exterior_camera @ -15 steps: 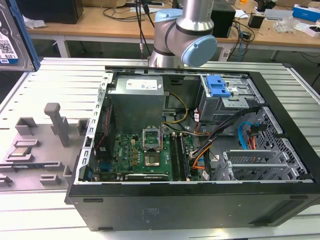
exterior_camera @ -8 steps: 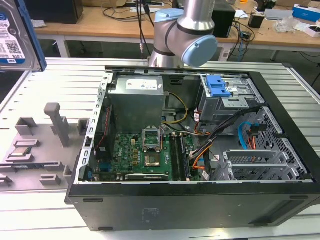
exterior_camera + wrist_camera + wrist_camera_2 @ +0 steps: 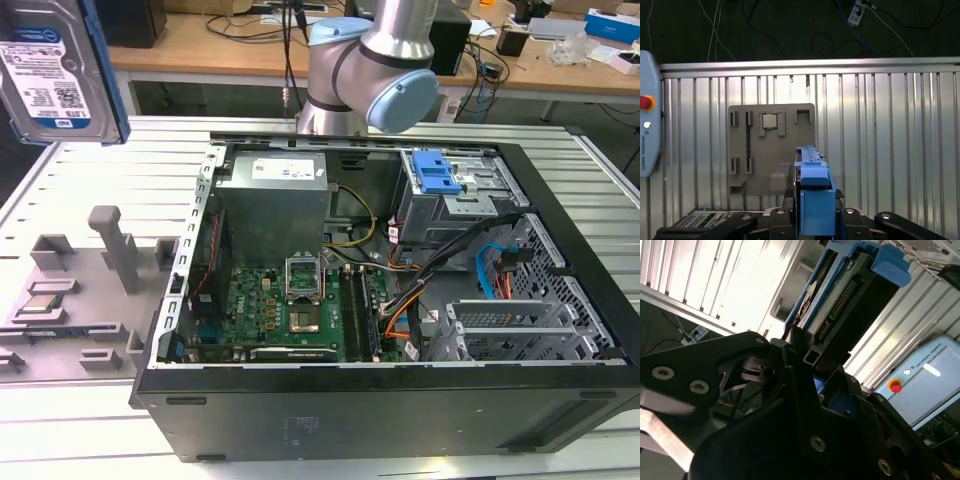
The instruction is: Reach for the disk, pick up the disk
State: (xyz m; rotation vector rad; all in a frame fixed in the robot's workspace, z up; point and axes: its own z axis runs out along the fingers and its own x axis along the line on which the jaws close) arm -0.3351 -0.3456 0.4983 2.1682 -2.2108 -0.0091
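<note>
The gripper (image 3: 812, 360) is clamped on the disk (image 3: 840, 300), holding it in the air.

In both wrist views the black fingers (image 3: 795, 347) press against opposite sides of the disk (image 3: 815, 200), which is seen edge-on there: a blue plastic bracket runs around it, with a connector row along one dark end. In the exterior view the disk (image 3: 60, 70) sits in the upper corner at the exterior view's left, close to the camera, showing its silver metal face, a white-and-blue barcode label and the blue bracket down its side. It hangs above the ribbed metal table (image 3: 120, 170), well apart from the open computer case (image 3: 400, 400) in the middle of the frame. On the table lies a grey fixture plate (image 3: 771, 150) holding a small square silver chip (image 3: 769, 120).
</note>
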